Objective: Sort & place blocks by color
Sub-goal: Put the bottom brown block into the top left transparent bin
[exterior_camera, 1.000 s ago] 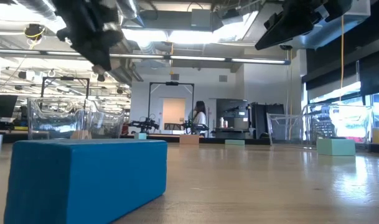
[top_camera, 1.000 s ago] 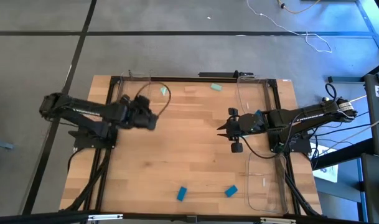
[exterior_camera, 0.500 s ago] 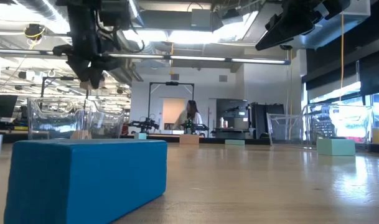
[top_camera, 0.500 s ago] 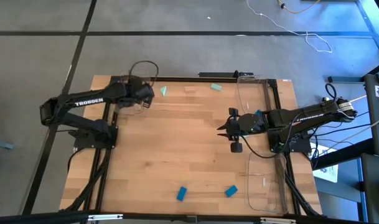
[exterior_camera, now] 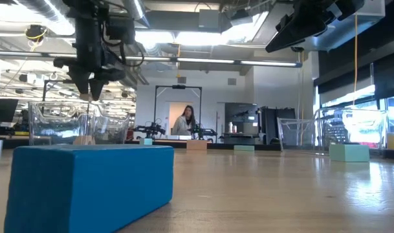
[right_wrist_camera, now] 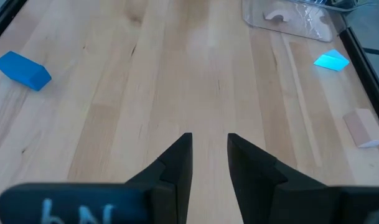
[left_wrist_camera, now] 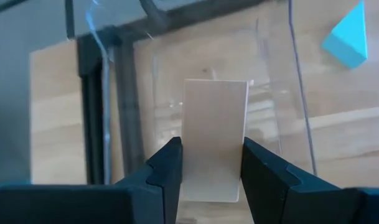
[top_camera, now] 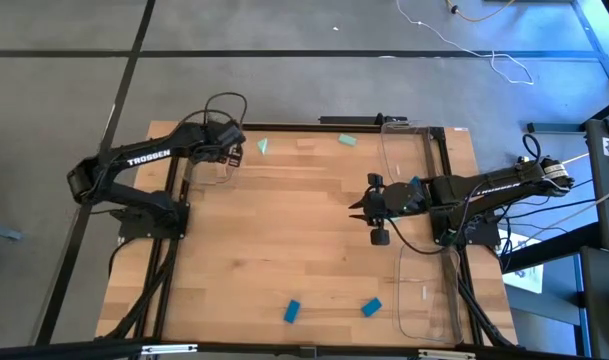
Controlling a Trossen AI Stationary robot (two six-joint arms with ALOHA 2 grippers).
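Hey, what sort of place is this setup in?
Probably a robotics lab or open workshop: two dark robot arms work at a light wooden table, with exposed ceiling ducts and equipment benches behind, and a person walking past.

Blocks: tan block [left_wrist_camera: 213,137], flat-faced, between left tool's fingers over far-left corner; mint wedge [top_camera: 263,147] and mint block [top_camera: 347,140] at far edge; two blue blocks [top_camera: 292,311] [top_camera: 371,307] near edge.

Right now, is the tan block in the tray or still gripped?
Gripped: the left gripper jaws clamp the tan block above the tray.
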